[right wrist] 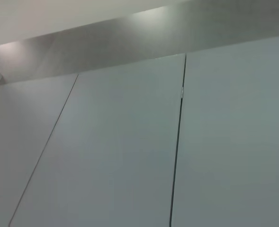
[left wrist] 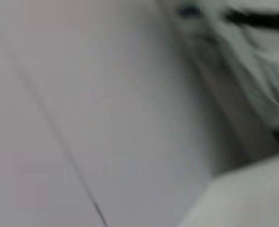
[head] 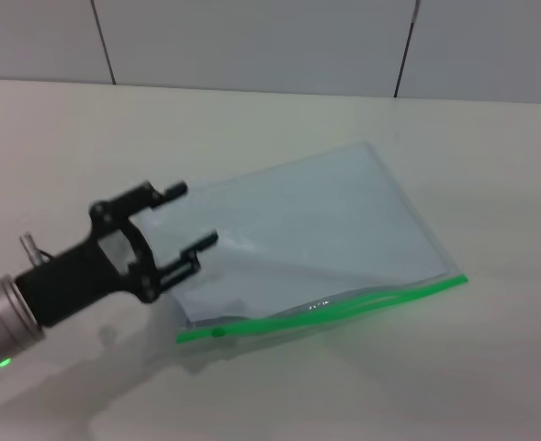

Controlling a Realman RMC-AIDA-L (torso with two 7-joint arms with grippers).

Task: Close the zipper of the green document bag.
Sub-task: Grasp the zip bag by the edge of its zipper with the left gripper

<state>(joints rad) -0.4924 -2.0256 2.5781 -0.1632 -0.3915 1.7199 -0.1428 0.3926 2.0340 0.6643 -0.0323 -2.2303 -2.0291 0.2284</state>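
The table carries the green document bag lying flat at its middle, turned askew, with one corner toward the far edge and its long green side toward the near edge. The pale plastic pouch looks empty; nothing is seen in it. The zipper runs along that near side, its long axis rising slightly toward the right edge of the table, and a small dark-green lump near its left end looks to be the slider. The left gripper sits at the bag's left short edge, jaws partly open with nothing between them, so the slider lies just nearward of it. The right gripper is out of sight.
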